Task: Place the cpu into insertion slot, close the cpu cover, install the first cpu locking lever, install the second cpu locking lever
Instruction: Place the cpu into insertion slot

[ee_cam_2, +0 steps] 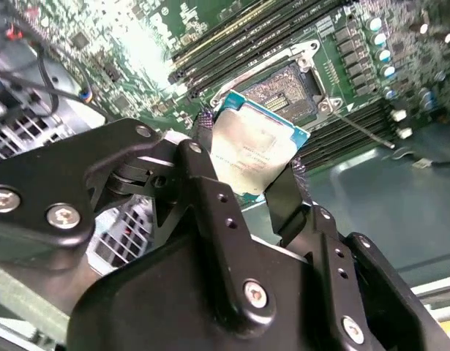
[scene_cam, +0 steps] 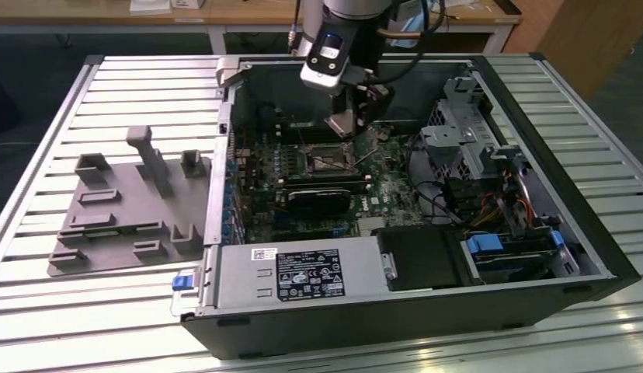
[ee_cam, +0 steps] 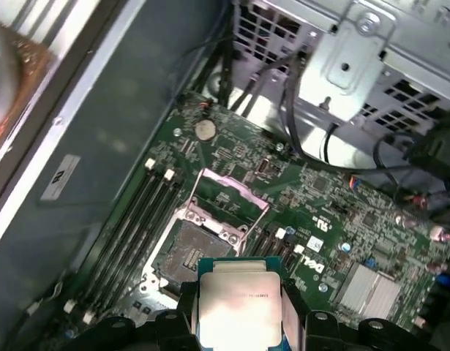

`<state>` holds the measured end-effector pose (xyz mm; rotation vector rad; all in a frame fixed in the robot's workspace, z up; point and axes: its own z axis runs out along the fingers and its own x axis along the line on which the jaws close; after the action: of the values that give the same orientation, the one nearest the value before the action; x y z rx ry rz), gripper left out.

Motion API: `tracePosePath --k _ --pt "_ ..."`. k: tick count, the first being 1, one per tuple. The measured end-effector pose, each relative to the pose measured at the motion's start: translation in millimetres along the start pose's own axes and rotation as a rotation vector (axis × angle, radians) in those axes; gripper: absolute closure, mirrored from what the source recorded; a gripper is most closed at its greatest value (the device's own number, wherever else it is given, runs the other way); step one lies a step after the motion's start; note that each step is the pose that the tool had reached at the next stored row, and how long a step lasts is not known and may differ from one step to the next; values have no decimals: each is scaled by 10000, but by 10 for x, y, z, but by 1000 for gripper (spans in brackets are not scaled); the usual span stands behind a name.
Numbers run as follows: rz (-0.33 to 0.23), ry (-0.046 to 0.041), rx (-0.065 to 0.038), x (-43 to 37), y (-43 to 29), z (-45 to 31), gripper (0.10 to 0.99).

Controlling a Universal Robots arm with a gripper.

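Evidently the hand [ee_cam_2: 248,162] is clenching the cpu [ee_cam: 237,311] by its edges, holding it level for the insertion slot [ee_cam: 186,256], whose cpu cover [ee_cam: 235,190] is standing open.

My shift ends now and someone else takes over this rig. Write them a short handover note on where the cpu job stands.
The claw is shut on the cpu, holding it in the air over the motherboard.
The insertion slot is empty, and the cpu is near it but apart.
The cpu cover stands raised on its hinge.
A locking lever juts free beside the slot.
Done: the cpu is gripped.
Left: cpu not seated, cover not closed, neither lever installed.
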<state>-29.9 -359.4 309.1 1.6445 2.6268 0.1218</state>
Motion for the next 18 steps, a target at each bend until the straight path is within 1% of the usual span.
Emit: tracePosePath --k 6,18 --pt "1090 -96 -8 0 -4 47 549" --pt "3273 -289 -26 -1 -16 177 549"
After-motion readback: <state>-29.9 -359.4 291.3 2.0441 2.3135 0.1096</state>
